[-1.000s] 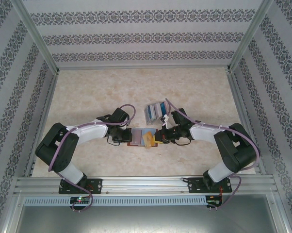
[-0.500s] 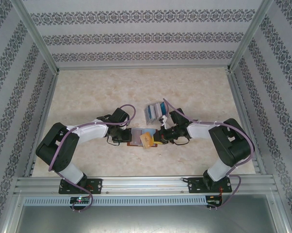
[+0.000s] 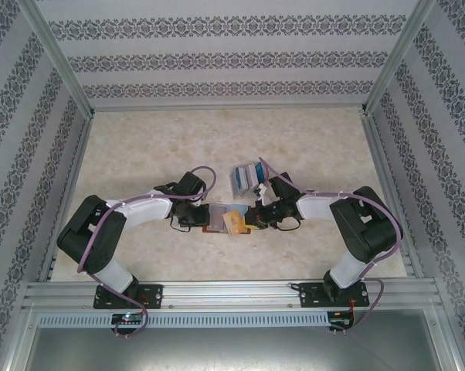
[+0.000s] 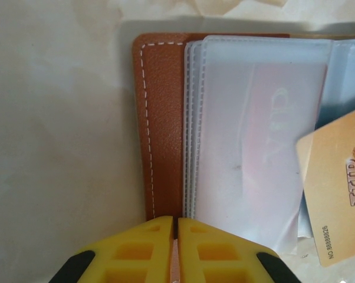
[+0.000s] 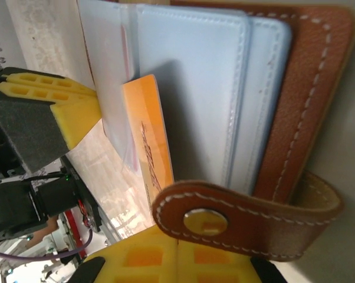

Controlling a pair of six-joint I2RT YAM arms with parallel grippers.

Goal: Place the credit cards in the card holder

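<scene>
The card holder [image 3: 219,216] lies open on the table, brown leather [image 4: 163,118] outside, clear pockets [image 5: 189,76] inside, and its clasp tab [image 5: 236,221] curls over my right fingers. A reddish card [image 4: 272,118] shows inside one pocket. My left gripper [image 3: 205,217] [image 4: 176,219] is shut on the holder's left edge. My right gripper [image 3: 252,219] [image 5: 177,236] is shut on a gold credit card [image 3: 234,224] [image 4: 337,188] [image 5: 148,130], which is tilted with its far end at the pockets. More credit cards [image 3: 246,178] lie in a stack just behind the holder.
Patterned walls and metal rails [image 3: 70,166] fence the marble-look table [image 3: 155,143] on three sides. Open table surface lies behind and to both sides of the arms. The left fingers [image 5: 71,112] show beside the pockets in the right wrist view.
The right arm has drawn its elbow in and turned its wrist, nudging the gold card slightly left over the holder. The left arm and the holder have stayed put.
</scene>
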